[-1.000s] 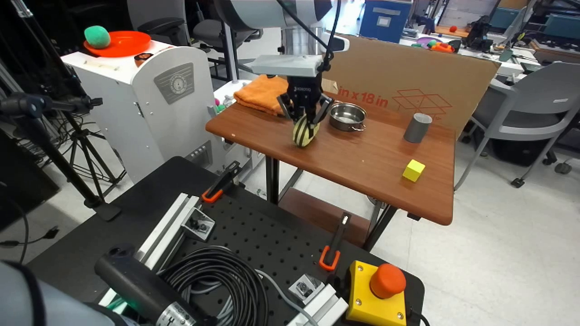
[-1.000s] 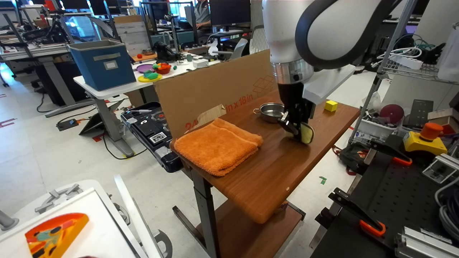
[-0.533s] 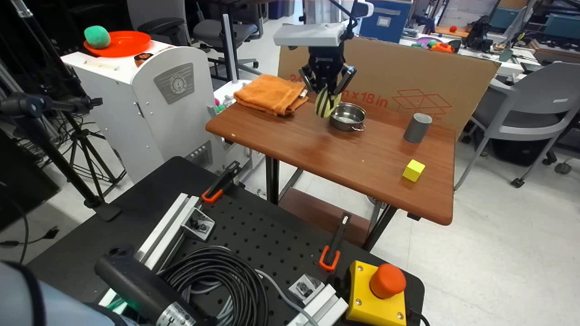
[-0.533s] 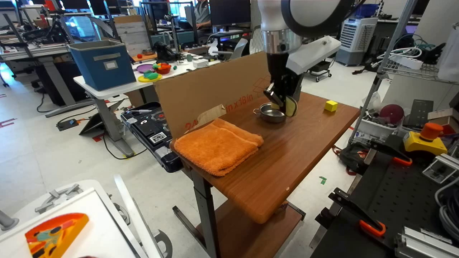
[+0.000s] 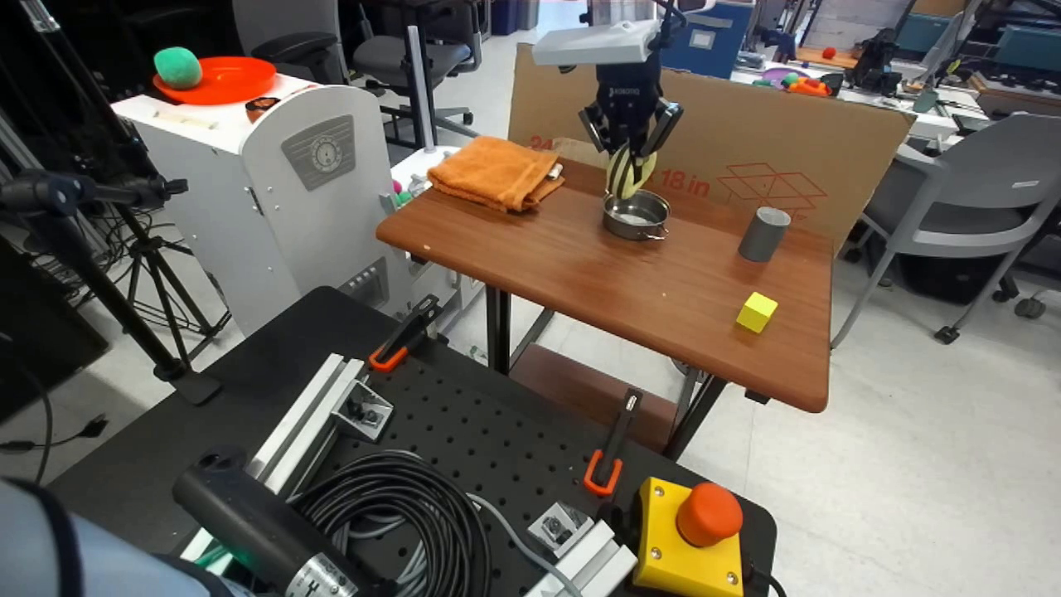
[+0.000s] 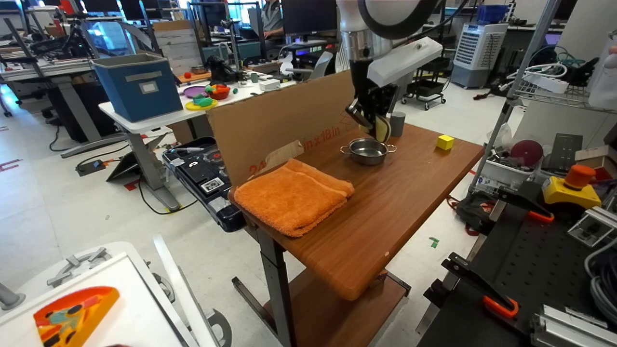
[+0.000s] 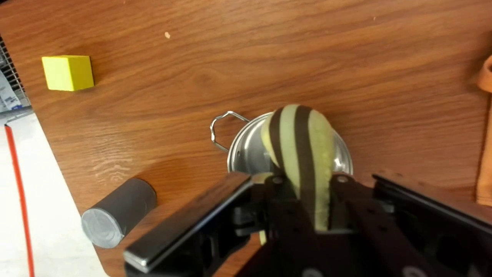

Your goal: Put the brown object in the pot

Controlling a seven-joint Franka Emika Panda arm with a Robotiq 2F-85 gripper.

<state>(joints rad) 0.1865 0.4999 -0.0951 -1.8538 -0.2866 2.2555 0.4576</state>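
Wrist view, middle of the frame: brown object (image 7: 303, 146), oval, brown and pale yellow bands running lengthwise; held up off the table (image 5: 688, 290), long axis near upright in an exterior view

Grip: gripper (image 7: 309, 181) enters from the bottom of the wrist view; jaws pressed in on both sides of the brown object, parted only by its width, holding it

Under it: pot (image 7: 251, 152), silver, round, on the table; in the wrist view the brown object covers much of its mouth; in both exterior views the lower end overlaps the upper part of the rim; whether they touch, cannot tell

Farther out: grey cylinder (image 7: 123, 207) at lower left of the wrist view, well apart from the pot; yellow block (image 7: 69, 73) at upper left

Folded orange cloth (image 6: 294, 195), centre of an exterior view, left of the pot; cardboard (image 6: 279, 120) upright along the table's back edge, red print on it

Bottom of an exterior view: black board (image 5: 497, 439) with holes, cable coil (image 5: 466, 531), red stop button (image 5: 710, 512) on a yellow box (image 5: 684, 560); upper left, green ball (image 5: 176, 68) at the left side of a red plate (image 5: 240, 79)
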